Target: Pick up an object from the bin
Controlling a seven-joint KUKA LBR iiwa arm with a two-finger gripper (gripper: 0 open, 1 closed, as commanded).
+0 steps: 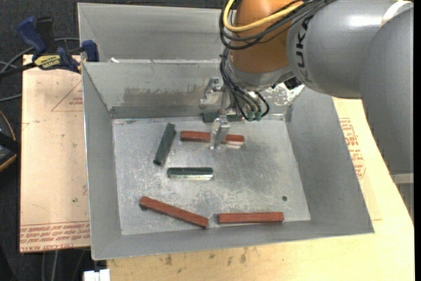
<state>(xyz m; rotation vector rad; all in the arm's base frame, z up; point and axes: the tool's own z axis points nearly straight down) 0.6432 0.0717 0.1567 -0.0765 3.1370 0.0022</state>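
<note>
Bin (pixel 99 141): grey metal with sloping walls and a scuffed floor; five loose bars lie on the floor.
Arm (pixel 355 36): grey, reaching in from the right over the bin's far right part.
Cover (pixel 263 23): orange and rounded, at the arm's wrist, with yellow and black cables looped round it.
Pincer (pixel 220 136): points down at the far middle of the floor, its tip across the far red bar, a little right of that bar's middle.
Pincer state: cannot tell whether released or clenched, nor whether it touches the bar.
Far red bar (pixel 194 137): lies flat, running left to right, near the far wall; its ends show on either side of the pincer.
Tilted green bar (pixel 165 144): dark, just left of the far red bar, slanting from far right to near left.
Level green bar (pixel 190 173): dark, in the middle of the floor, nearer than the far red bar and apart from it.
Left red bar (pixel 173 212): near left, slanting down toward the near right.
Right red bar (pixel 250 218): along the near edge, level, its left end just beside the left red bar's right end.
</note>
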